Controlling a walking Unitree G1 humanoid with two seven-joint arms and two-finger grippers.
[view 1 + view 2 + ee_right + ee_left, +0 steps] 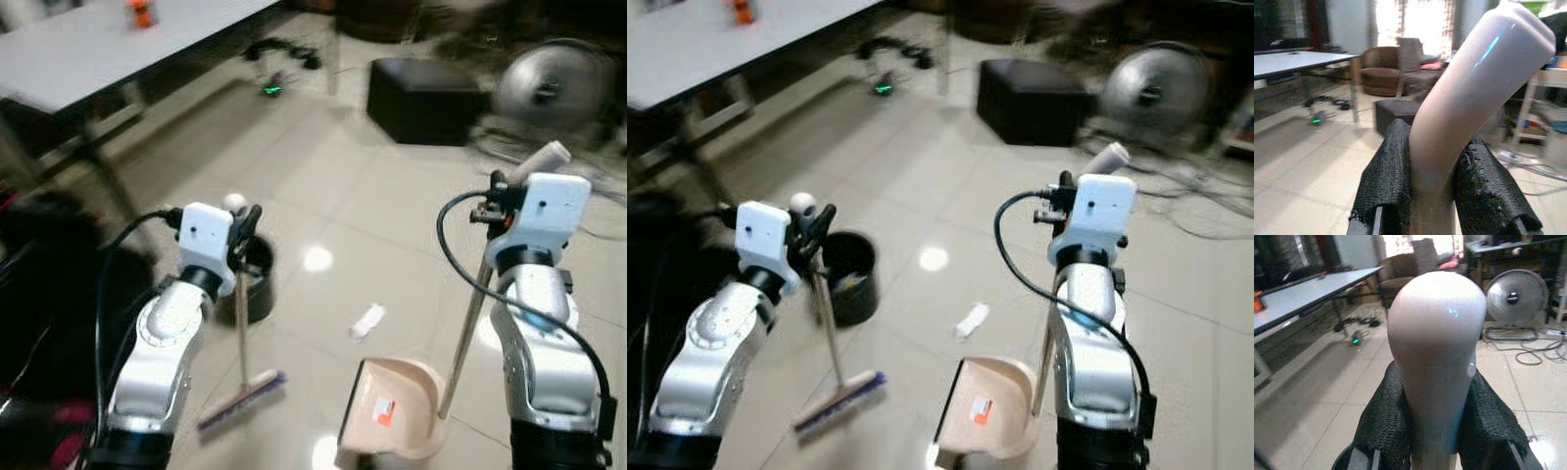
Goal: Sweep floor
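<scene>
Gripping a broom [242, 362] in the left end effector [245, 227] and a dustpan [390, 406] in the right end effector [502, 191], the robot should sweep the paper scrap [367, 320] gently toward the pan's mouth.

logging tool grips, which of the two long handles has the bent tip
The dustpan handle in the right gripper: its tip angles off. The broom handle in the left gripper ends in a straight rounded knob.

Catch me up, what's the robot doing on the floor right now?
It is sweeping. The left tool is shut on the broom, whose head rests on the tiles. The right tool is shut on the dustpan handle, with the pan standing on the floor. A scrap of paper lies just beyond the pan, not yet swept in. A black bin stands behind the broom.
</scene>
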